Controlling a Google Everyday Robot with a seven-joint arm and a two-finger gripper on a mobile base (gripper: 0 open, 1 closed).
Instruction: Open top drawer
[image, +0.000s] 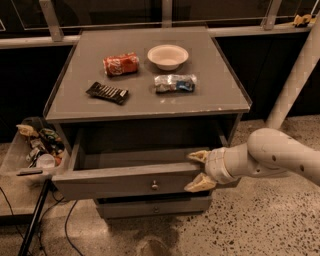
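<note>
The top drawer (115, 185) of the grey cabinet is pulled well out, showing its plain grey interior (135, 159). Its front carries a small round metal knob (154, 185). My gripper (198, 170) is at the drawer's right end, reaching in from the right on a white arm (272, 157). Its two tan fingers are spread open: one fingertip (197, 156) lies over the drawer's top rim, the other (198, 184) in front of the drawer's face. They hold nothing.
On the cabinet top (150, 107) lie a red can (120, 64), a white bowl (168, 56), a dark snack bar (107, 92) and a blue-and-white packet (175, 83). A lower drawer (152, 206) is shut. A bin of clutter (35, 147) stands at the left; a white pole (297, 75) rises at the right.
</note>
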